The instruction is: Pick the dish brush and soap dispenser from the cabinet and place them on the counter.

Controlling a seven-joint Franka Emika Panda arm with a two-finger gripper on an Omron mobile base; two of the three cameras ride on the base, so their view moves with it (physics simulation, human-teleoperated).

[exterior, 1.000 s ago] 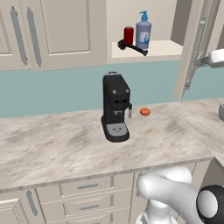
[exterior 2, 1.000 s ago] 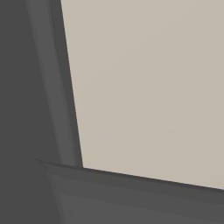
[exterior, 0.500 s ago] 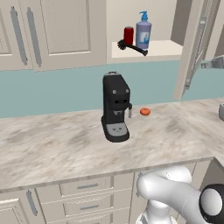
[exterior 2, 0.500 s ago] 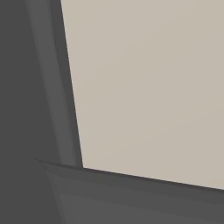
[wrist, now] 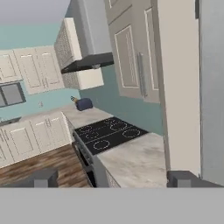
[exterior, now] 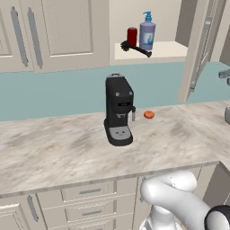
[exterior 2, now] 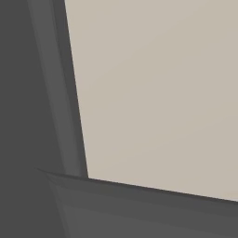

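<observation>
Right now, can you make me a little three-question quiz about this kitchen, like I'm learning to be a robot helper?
1. True or false: the soap dispenser stands inside the open cabinet.
2. What lies just in front of the red can? A) dish brush B) spoon C) sponge
3. Fill in: the coffee machine stands on the ____.

Key: 1 true; 2 A; 3 counter.

Dish brush (exterior: 134, 48) and soap dispenser (exterior: 147, 31) sit inside open cabinet (exterior: 152, 50).
</observation>
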